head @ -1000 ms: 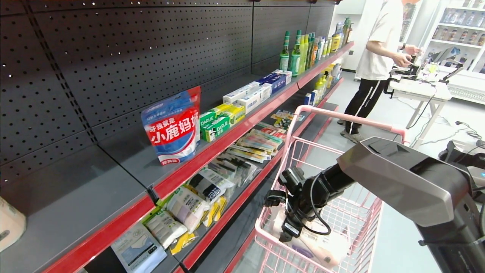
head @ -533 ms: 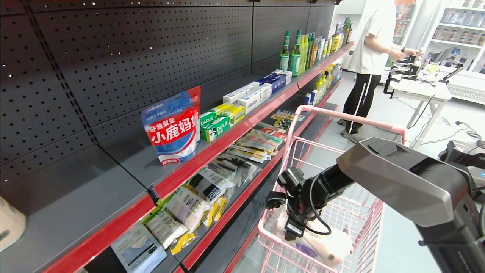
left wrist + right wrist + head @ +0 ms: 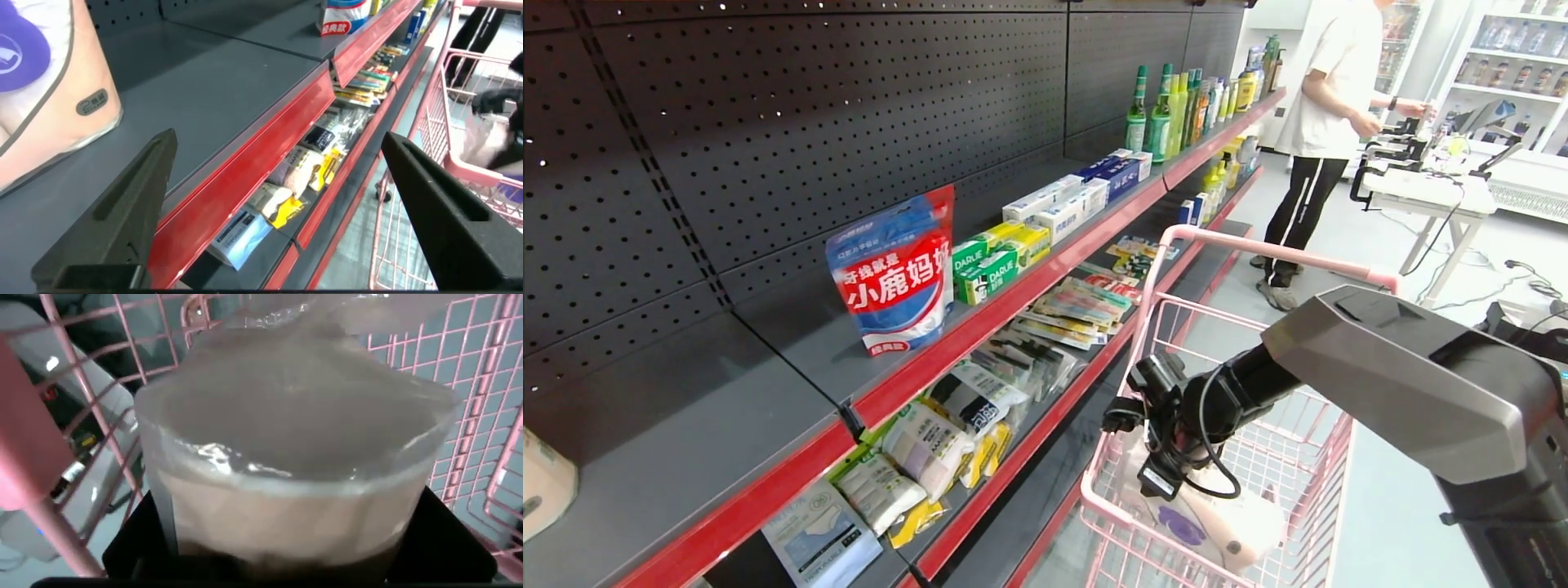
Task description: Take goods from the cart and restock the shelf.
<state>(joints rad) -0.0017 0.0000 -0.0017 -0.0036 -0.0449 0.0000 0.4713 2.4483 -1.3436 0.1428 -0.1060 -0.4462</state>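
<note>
Now right gripper (image 3: pixel 1172 500) is clamped on the pale plastic-wrapped paper-roll pack (image 3: pixel 1241 531), down in the pink wire cart (image 3: pixel 1262 255), 5 o'clock in head view. Left gripper (image 3: pixel 278 140) gapes wide, empty, over the grey shelf board (image 3: pixel 204 82).

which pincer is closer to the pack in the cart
Right. The right pincer is down in the cart at the pack; the left pincer is over the shelf.

Cart (image 3: pixel 1258 251) stands right of shelf (image 3: pixel 686 425), paper pack (image 3: pixel 1241 531) in its near end. On shelf: second paper pack (image 3: pixel 543 490) nearest left, pouch (image 3: pixel 894 273) midway, boxes (image 3: pixel 996 261) beyond, bottles (image 3: pixel 1168 114) far.
</note>
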